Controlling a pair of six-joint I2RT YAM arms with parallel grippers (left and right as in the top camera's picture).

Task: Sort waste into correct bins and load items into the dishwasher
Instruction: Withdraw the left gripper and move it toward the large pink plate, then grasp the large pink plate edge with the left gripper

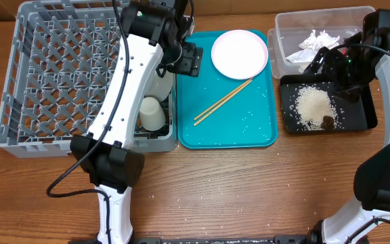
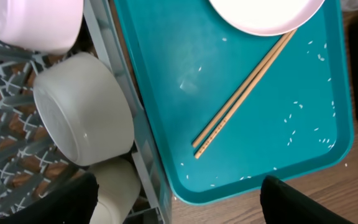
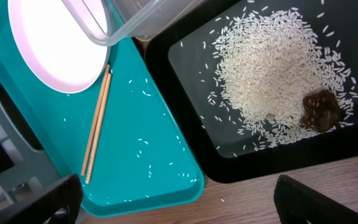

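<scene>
The grey dish rack (image 1: 66,74) holds a pinkish bowl (image 2: 36,22), a white bowl (image 2: 82,109) and a small white cup (image 1: 152,112) along its right side. The plate (image 1: 240,53) and the chopsticks (image 1: 223,101) lie on the teal tray (image 1: 249,132) among stray rice grains. My left gripper (image 2: 179,205) is open and empty, above the rack's right edge and the teal tray's left edge. The black tray (image 1: 364,118) holds rice (image 1: 313,107) and a brown lump (image 1: 328,123). The clear tub (image 1: 286,27) holds a crumpled napkin (image 1: 319,41). My right gripper (image 3: 179,202) is open and empty. The red wrapper is not seen.
The right arm (image 1: 384,61) reaches over the clear tub and the black tray. The left arm (image 1: 131,74) crosses the rack's right part. A few rice grains lie on the wooden table (image 1: 249,196) in front of the teal tray.
</scene>
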